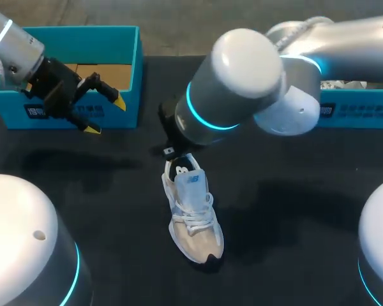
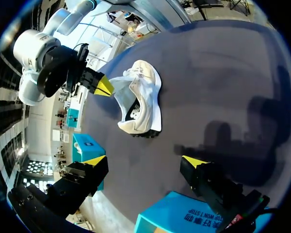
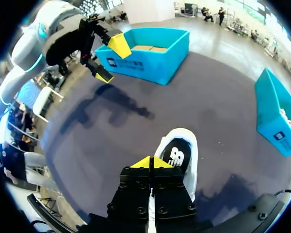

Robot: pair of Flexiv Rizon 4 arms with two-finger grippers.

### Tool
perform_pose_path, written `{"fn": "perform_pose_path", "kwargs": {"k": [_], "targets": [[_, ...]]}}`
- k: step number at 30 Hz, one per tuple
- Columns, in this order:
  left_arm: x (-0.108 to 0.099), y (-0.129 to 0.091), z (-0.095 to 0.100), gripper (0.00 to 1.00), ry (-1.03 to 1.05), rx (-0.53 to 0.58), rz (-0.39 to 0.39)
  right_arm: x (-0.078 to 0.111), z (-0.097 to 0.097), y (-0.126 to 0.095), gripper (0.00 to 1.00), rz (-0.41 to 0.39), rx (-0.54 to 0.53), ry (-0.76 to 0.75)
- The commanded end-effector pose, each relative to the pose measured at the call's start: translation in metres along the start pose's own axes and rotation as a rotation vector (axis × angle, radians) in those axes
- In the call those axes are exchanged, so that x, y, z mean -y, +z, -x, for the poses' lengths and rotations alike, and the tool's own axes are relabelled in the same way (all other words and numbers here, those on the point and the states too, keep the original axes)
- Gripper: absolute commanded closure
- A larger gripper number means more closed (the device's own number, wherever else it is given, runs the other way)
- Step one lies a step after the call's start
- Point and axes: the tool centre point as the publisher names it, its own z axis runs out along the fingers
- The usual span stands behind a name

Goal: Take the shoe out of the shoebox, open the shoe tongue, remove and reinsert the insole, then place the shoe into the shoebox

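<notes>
A white and beige shoe [image 1: 193,220] lies on the black table, toe toward me; its dark insole [image 3: 177,156] shows in the opening. My right arm [image 1: 242,83] reaches over the heel end and hides its gripper in the head view. The right gripper [image 3: 149,163] is shut, and in the left wrist view it [image 2: 104,86] pinches the white shoe tongue [image 2: 119,86]. My left gripper [image 1: 105,115] hangs open and empty in front of the left blue shoebox [image 1: 131,70], well clear of the shoe [image 2: 140,99].
A second blue box [image 1: 354,108] holding white paper stands at the back right. The left box [image 3: 150,58] shows a brown cardboard bottom. Bare black table [image 1: 293,210] lies around the shoe.
</notes>
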Motion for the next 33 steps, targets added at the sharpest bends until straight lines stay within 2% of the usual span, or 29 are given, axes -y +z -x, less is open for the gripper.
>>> {"fn": "perform_pose_path", "kwargs": {"k": [1,10,33], "targets": [[-0.004,-0.002,-0.001,0.0,-0.032,0.002,0.011,0.001,0.0,0.005,1.0,-0.001,0.193,0.024],[-0.019,-0.013,-0.009,0.0,-0.099,-0.025,0.025,0.006,0.011,0.023,1.0,-0.002,0.286,0.047],[-0.019,-0.013,-0.009,0.0,-0.099,-0.025,0.025,0.01,0.045,0.074,1.0,-0.011,0.296,0.038]]}}
